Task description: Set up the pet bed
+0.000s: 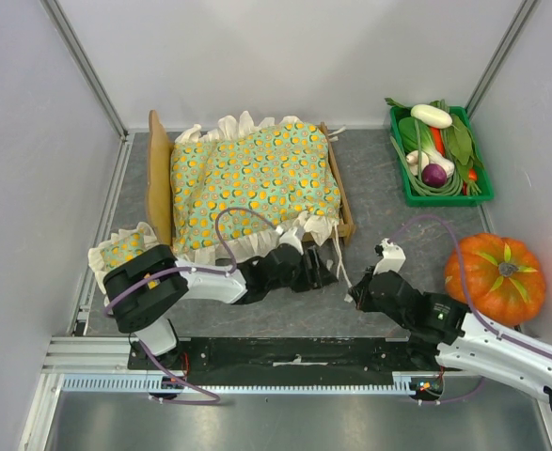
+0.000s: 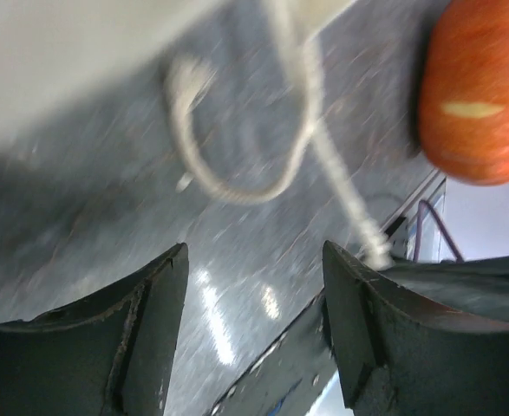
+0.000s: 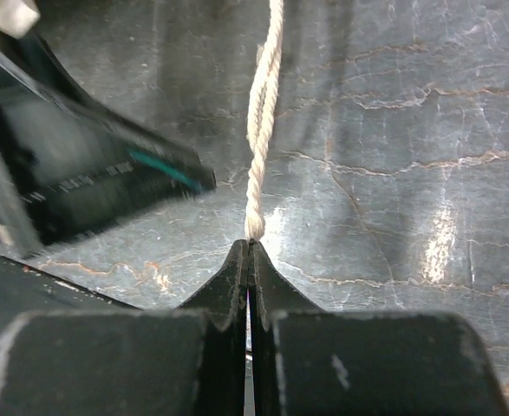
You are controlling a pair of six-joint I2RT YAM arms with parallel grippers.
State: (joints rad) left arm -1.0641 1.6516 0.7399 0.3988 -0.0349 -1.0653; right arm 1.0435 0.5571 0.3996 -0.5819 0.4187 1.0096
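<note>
Two arms are meeting just off the near right corner of the pet bed (image 1: 342, 195), which is sitting toward the back left of the table (image 1: 398, 235), its headboard (image 1: 157, 178) at the left end and the dotted cushion (image 1: 257, 178) lying on the frame. The right gripper (image 3: 251, 247) is pinching the end of a twisted white cord (image 3: 263, 130), jaws shut tight on it. The left gripper (image 2: 254, 286) is hovering with jaws apart and empty, facing a loose loop (image 2: 237, 186) hanging above the tabletop. I'm guessing the cushion's tie strings are being handled now. Next, the left arm is probably going to need a careful low reach to catch that thin loop while the right holds its end taut.
</note>
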